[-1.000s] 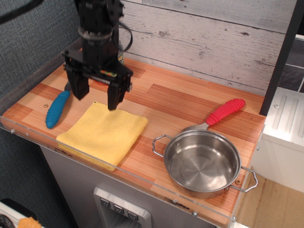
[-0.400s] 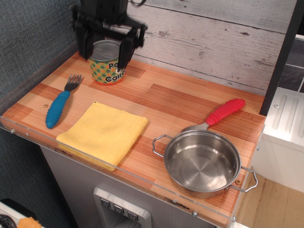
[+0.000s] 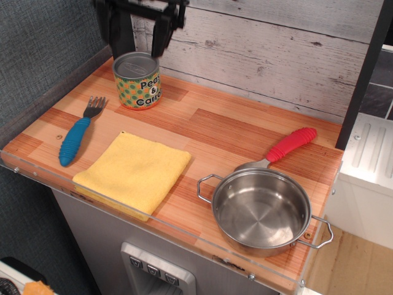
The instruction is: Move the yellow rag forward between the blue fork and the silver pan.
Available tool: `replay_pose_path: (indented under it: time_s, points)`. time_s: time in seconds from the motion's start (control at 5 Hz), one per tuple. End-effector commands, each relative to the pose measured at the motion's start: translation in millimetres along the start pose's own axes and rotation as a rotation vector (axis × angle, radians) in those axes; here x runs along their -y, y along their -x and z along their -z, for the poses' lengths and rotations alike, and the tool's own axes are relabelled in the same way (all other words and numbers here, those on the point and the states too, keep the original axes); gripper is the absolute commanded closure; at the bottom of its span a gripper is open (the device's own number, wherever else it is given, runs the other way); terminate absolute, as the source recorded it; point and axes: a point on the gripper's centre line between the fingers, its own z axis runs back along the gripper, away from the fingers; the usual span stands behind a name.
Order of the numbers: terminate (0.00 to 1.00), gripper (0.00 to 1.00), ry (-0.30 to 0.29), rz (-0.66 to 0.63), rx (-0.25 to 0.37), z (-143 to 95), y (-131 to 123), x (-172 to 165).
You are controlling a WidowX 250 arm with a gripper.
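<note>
The hand (image 3: 140,38) hangs at the top left of the view, above the back left corner of the worktop (image 3: 239,132), with its two dark fingers (image 3: 118,32) spread apart and nothing between them; the upper part of the arm is cut off by the picture edge. Directly under the hand stands a tin can (image 3: 137,80) with a green-and-yellow dot print and a label, upright, closed metal top facing up, near the grey plank wall. The yellow rag (image 3: 133,173) lies flat at the front left of the worktop, folded into a rough square, its front edge close to the clear plastic lip along the worktop's front. The blue fork (image 3: 77,135) lies just left of the rag, not touching it, grey tines pointing toward the back and the ribbed blue handle toward the front left corner. The silver pan (image 3: 261,211) sits at the front right, upright and with nothing inside, one wire loop handle pointing left toward the rag and the other at the right near the worktop's edge. A bare strip of wood separates the rag from the pan's left handle. A red-handled utensil (image 3: 290,144) lies behind the pan, its metal end running up to the pan's back rim, red grip angled up toward the right. So the rag lies between fork and pan, nearer the fork, well apart from the hand.
</note>
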Motion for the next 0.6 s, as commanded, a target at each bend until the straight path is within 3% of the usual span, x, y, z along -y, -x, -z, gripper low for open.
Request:
replay_pose_path:
  time_s: [0.0, 0.2, 0.4]
  points:
    - [0.0, 0.0, 0.006, -0.065, 0.111, -22.3, -25.6, -10.7]
    - [0.0, 0.0, 0.006, -0.065, 0.111, -22.3, -25.6, -10.7]
    - [1.0, 0.0, 0.006, -0.065, 0.111, -22.3, -25.6, -10.7]
